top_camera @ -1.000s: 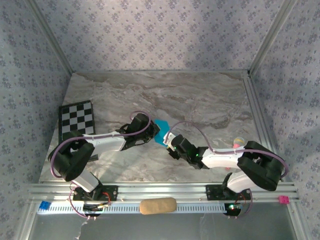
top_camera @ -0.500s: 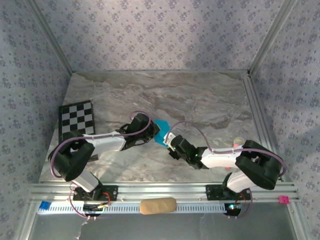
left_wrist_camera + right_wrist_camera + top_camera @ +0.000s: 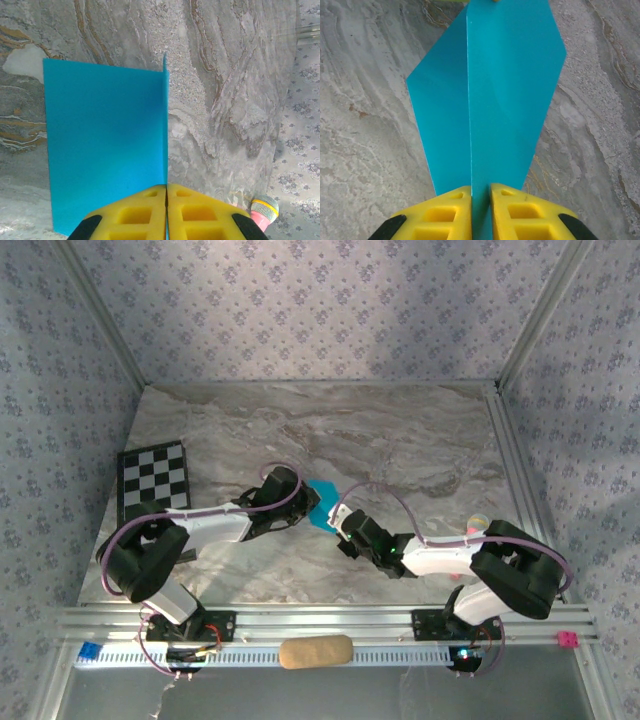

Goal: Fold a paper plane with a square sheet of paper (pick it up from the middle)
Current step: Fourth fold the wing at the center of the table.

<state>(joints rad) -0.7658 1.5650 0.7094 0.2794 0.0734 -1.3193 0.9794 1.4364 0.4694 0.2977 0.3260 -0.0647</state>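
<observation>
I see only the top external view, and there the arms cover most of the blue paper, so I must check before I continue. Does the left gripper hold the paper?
Observer: Yes. In the left wrist view the left gripper is shut on the edge of the turquoise sheet of paper; its yellow fingers meet with no gap between them.
Operator: Thank you. And how does the right gripper stand?
Observer: In the right wrist view the right gripper straddles the paper's crease with its jaws narrowly apart. I cannot tell whether they pinch it yet.
</observation>
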